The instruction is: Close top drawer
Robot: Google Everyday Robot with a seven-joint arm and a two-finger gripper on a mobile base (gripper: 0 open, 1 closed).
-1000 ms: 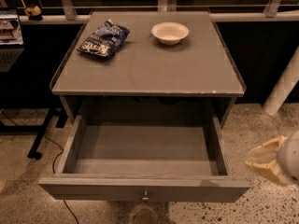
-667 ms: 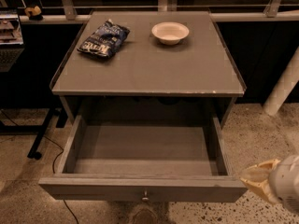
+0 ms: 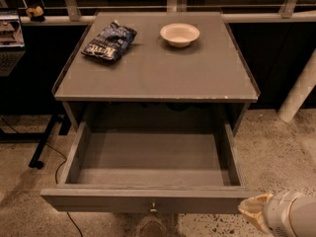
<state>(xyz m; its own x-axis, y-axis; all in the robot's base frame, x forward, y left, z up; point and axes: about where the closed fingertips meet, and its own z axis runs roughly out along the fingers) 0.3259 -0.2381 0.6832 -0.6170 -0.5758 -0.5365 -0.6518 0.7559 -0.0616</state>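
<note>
The top drawer [image 3: 148, 200] of the grey cabinet is pulled fully out toward me. It is a shallow, empty grey box with a long flat front panel and a small round metal knob [image 3: 153, 209] at the centre. My gripper [image 3: 257, 212] shows at the bottom right corner, pale tan with a white wrist behind it. It sits just right of the drawer front's right end, level with the panel. It holds nothing that I can see.
On the cabinet top [image 3: 158, 73] lie a blue chip bag [image 3: 109, 41] at back left and a white bowl [image 3: 179, 34] at back centre. A white post [image 3: 299, 93] stands at right. A dark stand with cables [image 3: 42, 147] is at left. The floor is speckled concrete.
My gripper has moved down and to the left, from beside the drawer's right side to the right end of its front panel. The drawer has not moved.
</note>
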